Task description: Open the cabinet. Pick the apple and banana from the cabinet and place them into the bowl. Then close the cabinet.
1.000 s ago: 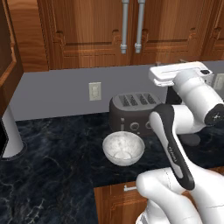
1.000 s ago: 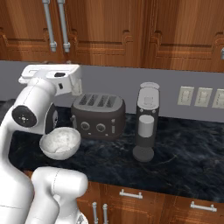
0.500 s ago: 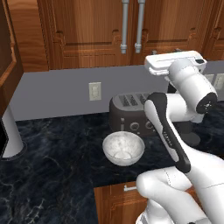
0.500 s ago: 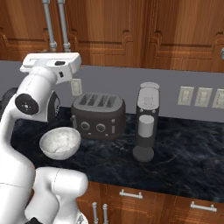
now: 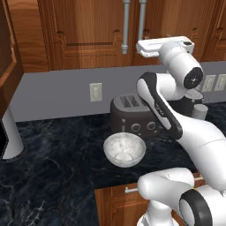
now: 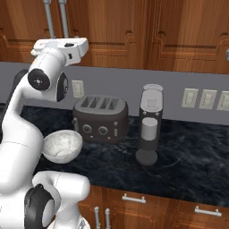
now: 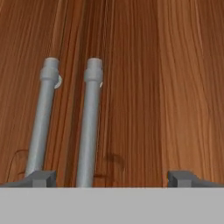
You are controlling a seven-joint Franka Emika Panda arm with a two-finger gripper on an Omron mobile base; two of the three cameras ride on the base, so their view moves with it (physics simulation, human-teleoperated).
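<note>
Claw [image 7: 112, 177] stands released, jaws wide apart, facing the shut cabinet [image 7: 175, 87] doors, whose two silver bar handles [image 7: 89, 127] rise just ahead between the tips, toward the left one.

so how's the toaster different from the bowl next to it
The toaster is a dark boxy appliance with four slots on top and knobs on its front; the bowl is round, whitish-grey and marbled. The toaster stands taller and sits back near the wall, while the bowl sits lower, nearer the counter's front edge. The bowl is open and looks empty. Both rest upright on the dark counter, the toaster being wider.
</note>
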